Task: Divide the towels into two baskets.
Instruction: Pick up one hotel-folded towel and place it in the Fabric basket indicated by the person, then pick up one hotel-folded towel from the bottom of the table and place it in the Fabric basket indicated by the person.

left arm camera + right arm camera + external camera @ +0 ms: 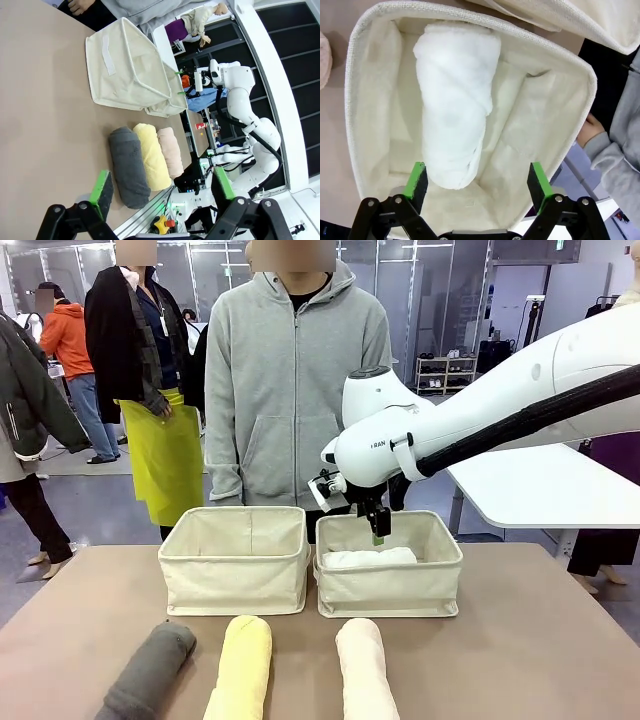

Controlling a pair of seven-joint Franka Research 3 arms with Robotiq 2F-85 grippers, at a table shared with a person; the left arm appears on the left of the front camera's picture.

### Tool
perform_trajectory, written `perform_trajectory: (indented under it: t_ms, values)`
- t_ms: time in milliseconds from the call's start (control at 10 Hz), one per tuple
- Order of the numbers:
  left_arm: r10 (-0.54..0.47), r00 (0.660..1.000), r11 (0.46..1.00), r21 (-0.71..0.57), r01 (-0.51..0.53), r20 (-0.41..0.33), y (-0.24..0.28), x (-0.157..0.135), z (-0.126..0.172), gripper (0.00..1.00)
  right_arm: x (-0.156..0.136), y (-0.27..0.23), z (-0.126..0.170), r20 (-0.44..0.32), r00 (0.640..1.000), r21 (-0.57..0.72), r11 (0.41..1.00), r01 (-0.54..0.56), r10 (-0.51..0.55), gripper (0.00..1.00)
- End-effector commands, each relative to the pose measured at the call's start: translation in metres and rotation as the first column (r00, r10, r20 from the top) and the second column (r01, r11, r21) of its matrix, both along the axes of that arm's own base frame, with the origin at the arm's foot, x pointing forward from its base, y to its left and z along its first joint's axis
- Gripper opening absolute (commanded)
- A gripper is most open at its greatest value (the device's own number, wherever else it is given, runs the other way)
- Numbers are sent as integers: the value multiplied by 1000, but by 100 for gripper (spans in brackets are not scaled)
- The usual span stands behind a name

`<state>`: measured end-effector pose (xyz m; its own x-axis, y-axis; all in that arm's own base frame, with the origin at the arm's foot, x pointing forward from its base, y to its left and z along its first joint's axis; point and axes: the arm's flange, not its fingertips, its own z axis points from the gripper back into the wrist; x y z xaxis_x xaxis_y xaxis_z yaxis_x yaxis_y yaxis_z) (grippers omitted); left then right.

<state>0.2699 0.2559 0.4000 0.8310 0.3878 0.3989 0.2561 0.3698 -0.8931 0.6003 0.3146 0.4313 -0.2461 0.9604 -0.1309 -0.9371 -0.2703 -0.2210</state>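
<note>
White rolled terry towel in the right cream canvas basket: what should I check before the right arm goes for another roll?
1. White rolled terry towel lies inside right cream canvas basket: ok.
2. Right gripper open over it, holding nothing: ok.
3. Left gripper open, holding nothing: ok.
4. Dark grey terry roll, pale yellow terry roll, pale pink terry roll within view on table: ok.
5. Person's hand outside basket wall: ok.

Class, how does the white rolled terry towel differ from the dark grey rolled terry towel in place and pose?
The white towel lies inside a cream canvas basket; the dark grey towel lies on the brown table. In the front view, white lies crosswise, grey points away from the camera. Both are rolled cylinders.
</note>
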Motion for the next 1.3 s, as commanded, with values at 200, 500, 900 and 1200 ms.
perform_trajectory:
  t_ms: [200, 500, 900, 1200]
  values:
    - [4, 1000, 1000, -15, -3, 12, 2, -1, 2, 100, 3, 3, -6, -5, 1000, 1, 1000, -5, 5, 100]
    - [4, 1000, 1000, -15, -3, 12, 2, -1, 2, 100, 3, 3, -6, -5, 1000, 1, 1000, -5, 5, 100]
    - [4, 1000, 1000, -15, -3, 12, 2, -1, 2, 100, -14, -8, 16, -21, 999, 1, 999, 46, -46, 100]
    - [4, 1000, 1000, -15, -3, 12, 2, -1, 2, 100, -72, -61, 62, -110, 967, 149, 958, 244, -229, 100]
